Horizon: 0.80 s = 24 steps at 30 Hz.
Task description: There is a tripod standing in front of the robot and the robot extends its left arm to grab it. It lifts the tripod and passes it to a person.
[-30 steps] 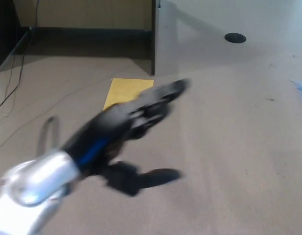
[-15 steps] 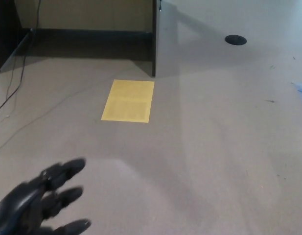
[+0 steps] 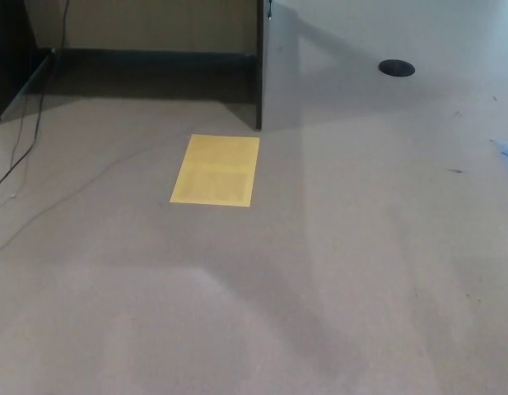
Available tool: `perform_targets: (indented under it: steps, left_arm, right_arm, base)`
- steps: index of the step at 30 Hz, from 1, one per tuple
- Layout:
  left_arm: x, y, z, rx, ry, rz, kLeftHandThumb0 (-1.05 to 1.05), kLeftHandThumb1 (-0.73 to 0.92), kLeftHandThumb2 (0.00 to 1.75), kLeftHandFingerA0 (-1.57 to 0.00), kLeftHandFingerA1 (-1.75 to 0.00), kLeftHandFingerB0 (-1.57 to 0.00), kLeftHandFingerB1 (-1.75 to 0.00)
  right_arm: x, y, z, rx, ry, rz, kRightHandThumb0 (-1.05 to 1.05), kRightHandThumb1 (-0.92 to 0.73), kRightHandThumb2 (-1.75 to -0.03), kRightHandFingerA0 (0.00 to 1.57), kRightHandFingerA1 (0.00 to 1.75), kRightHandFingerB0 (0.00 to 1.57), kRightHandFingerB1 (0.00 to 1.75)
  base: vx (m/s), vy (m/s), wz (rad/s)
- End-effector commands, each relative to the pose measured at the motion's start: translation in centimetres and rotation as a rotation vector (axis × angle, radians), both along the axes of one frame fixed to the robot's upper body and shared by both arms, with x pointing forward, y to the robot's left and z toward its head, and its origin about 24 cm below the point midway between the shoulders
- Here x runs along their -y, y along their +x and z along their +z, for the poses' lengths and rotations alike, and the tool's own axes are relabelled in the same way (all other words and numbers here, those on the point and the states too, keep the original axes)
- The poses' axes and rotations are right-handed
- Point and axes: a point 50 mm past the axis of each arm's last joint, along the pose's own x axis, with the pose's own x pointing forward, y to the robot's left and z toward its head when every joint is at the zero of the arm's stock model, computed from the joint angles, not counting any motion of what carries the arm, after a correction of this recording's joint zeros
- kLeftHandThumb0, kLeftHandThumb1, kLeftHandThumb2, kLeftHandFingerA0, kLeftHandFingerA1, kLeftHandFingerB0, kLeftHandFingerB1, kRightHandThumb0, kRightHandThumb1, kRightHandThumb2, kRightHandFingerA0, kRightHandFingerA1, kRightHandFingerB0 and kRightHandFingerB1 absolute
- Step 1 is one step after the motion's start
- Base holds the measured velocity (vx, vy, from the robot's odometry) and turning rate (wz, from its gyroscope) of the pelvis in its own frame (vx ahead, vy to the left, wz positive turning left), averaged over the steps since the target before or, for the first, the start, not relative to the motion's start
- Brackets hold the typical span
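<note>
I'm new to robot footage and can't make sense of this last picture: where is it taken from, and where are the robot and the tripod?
The picture comes from a camera on a humanoid robot's head, looking down at the floor in front of it. Right now no robot hand shows, so nothing is held in view. No tripod or person is visible either. What you do see is a yellow sheet lying flat on the floor, a thin cable trailing at the left, a dark round spot at the top right, and a wall corner behind the sheet.
</note>
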Motion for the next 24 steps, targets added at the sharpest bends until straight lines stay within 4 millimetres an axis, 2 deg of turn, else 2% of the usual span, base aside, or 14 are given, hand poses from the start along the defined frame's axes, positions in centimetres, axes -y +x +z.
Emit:
perform_targets:
  steps: [1, 6, 8, 16, 20, 24]
  left_arm:
    - [-3.9, -2.3, -2.6, -0.072, 0.447, -0.015, -0.56, 0.39, 0.68, -0.27, -0.48, -0.10, -0.36]
    - [-4.4, -2.1, -3.1, -0.158, 0.501, -0.078, -0.55, 0.42, 0.71, -0.27, -0.50, -0.11, -0.38]
    - [-4.6, -3.2, -3.7, -0.198, 0.515, -0.093, -0.59, 0.45, 0.75, -0.30, -0.51, -0.13, -0.40]
    - [-4.9, -3.8, -4.1, -0.190, 0.521, -0.059, -0.62, 0.45, 0.77, -0.34, -0.51, -0.12, -0.39]
    - [-5.4, -3.1, -3.8, -0.175, 0.532, -0.052, -0.62, 0.45, 0.78, -0.36, -0.52, -0.12, -0.39]
    - [-5.3, -3.6, -4.1, -0.179, 0.535, -0.046, -0.64, 0.44, 0.78, -0.37, -0.53, -0.13, -0.40]
  right_arm:
    - [1.4, -0.2, 0.3, 0.009, -0.031, -0.051, -0.41, -0.70, -0.61, 0.67, 0.42, 0.53, 0.38]
    - [1.4, 0.1, 0.4, 0.009, -0.030, -0.050, -0.42, -0.70, -0.61, 0.66, 0.42, 0.54, 0.38]
    - [1.4, -0.9, -0.1, -0.015, -0.031, -0.050, -0.41, -0.70, -0.61, 0.67, 0.42, 0.53, 0.38]
    - [1.3, -2.1, -0.7, -0.045, -0.025, -0.068, -0.40, -0.70, -0.61, 0.67, 0.42, 0.54, 0.38]
    - [0.9, -1.1, -0.6, -0.035, -0.019, -0.065, -0.41, -0.70, -0.61, 0.66, 0.42, 0.53, 0.38]
    - [1.0, -1.6, -0.8, -0.044, -0.033, -0.067, -0.41, -0.69, -0.61, 0.67, 0.42, 0.53, 0.38]
  base:
    - [0.00, 0.000, 0.00]
    - [0.00, 0.000, 0.00]
    - [0.00, 0.000, 0.00]
    - [0.00, 0.000, 0.00]
    - [0.00, 0.000, 0.00]
    - [0.00, 0.000, 0.00]
